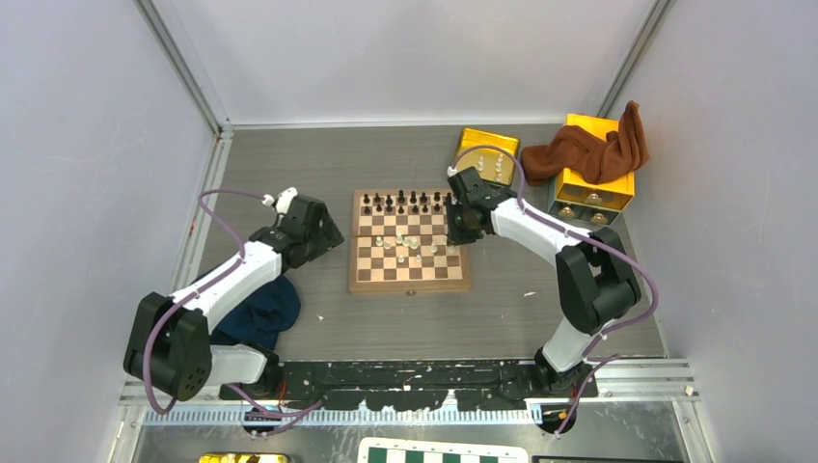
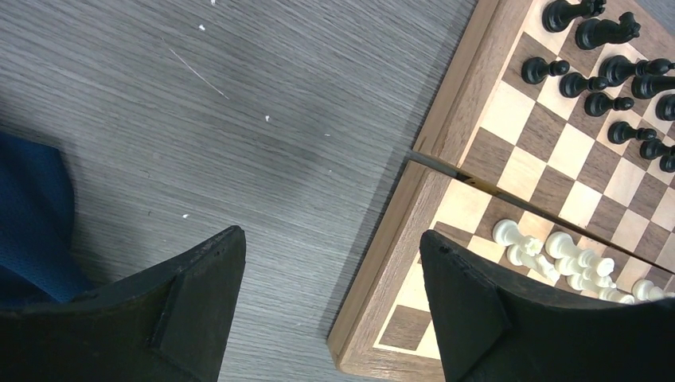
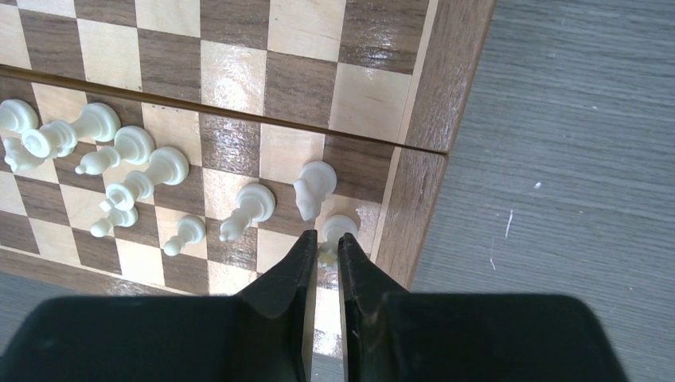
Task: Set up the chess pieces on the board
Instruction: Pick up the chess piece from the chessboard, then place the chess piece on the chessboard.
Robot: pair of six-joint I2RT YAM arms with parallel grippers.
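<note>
The wooden board (image 1: 410,285) lies mid-table. Dark chess pieces (image 1: 405,203) stand in its far rows, also seen in the left wrist view (image 2: 593,79). White pieces (image 3: 127,171) are clustered near the board's (image 3: 430,119) middle. My right gripper (image 3: 327,239) is shut on a white rook (image 3: 339,227) on a square by the board's right border, with a white knight (image 3: 314,187) just beyond it. My left gripper (image 2: 330,235) hangs open over the table beside the board's (image 2: 446,127) left edge, holding nothing. From above, it (image 1: 328,231) sits left of the board and the right gripper (image 1: 458,230) over the right side.
A yellow tin (image 1: 485,154) and a yellow box (image 1: 593,164) with a brown cloth (image 1: 598,149) stand at the back right. A dark blue cloth (image 1: 265,313) lies under the left arm. A green-and-white board (image 1: 444,453) shows at the bottom edge.
</note>
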